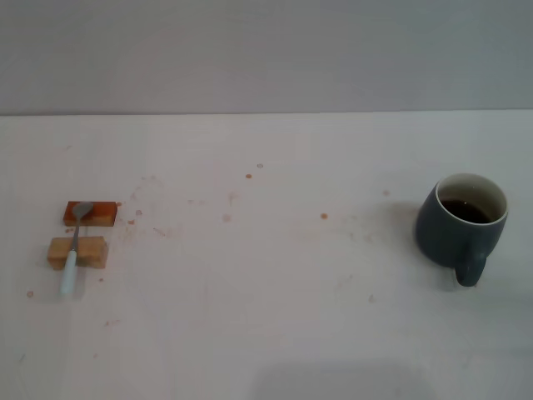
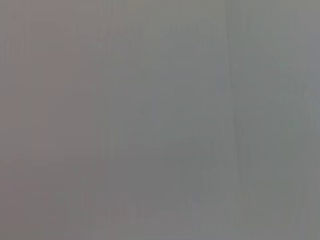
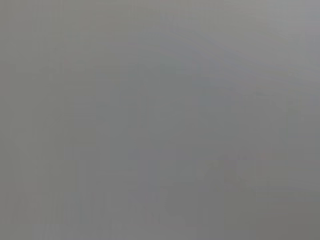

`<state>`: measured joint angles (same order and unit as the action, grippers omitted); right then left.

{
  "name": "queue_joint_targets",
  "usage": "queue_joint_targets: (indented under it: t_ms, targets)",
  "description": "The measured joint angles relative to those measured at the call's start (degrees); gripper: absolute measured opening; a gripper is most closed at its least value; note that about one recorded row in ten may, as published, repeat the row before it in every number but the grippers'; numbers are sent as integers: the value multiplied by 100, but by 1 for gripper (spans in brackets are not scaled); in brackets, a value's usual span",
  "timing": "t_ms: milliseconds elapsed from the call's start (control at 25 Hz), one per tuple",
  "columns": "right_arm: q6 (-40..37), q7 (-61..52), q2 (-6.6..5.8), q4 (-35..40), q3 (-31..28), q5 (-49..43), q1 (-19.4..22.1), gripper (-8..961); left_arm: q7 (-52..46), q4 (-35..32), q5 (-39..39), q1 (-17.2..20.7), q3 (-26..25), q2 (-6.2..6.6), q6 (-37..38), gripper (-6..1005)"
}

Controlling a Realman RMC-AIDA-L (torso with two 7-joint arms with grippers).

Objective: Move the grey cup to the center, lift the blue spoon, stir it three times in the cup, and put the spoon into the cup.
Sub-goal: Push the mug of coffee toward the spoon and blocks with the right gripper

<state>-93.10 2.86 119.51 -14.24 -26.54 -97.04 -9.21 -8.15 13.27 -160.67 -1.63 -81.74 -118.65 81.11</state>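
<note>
The grey cup (image 1: 460, 223) stands upright at the right side of the white table in the head view, with dark liquid inside and its handle (image 1: 470, 268) turned toward the near edge. The blue spoon (image 1: 73, 250) lies at the left side, resting across two small blocks, its pale blue handle toward the near edge and its metal bowl on the farther block. Neither gripper shows in the head view. Both wrist views show only a flat grey field with no object in it.
An orange-brown block (image 1: 91, 213) and a tan block (image 1: 77, 252) lie under the spoon. The white table (image 1: 266, 292) carries small brown stains around its middle. A grey wall stands behind the table's far edge.
</note>
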Motion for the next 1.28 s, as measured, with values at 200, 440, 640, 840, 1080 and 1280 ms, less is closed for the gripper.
queue_joint_targets:
  t_ms: [200,440,640,840,1080,1280]
  targets:
    - [5,12,3,0,2,-12,-38,-1,0,0,0,3,-7,0,2,824]
    - [20,14,4,-7,11,-16,-44,-1,0,0,0,5,-8,6,-19,821]
    - [135,17,2,12,14,-10,-53,-1,-1,0,0,16,-8,9,-14,818]
    - [389,18,-18,125,-72,72,-77,-1,-2,-48,0,-23,-8,9,-38,816]
    - [1095,10,-28,366,-233,398,-344,-2,-2,-73,0,-45,21,9,-46,813]
    - [2181,-8,-35,825,-271,609,-947,-2,-2,-100,0,-35,24,9,-48,810]
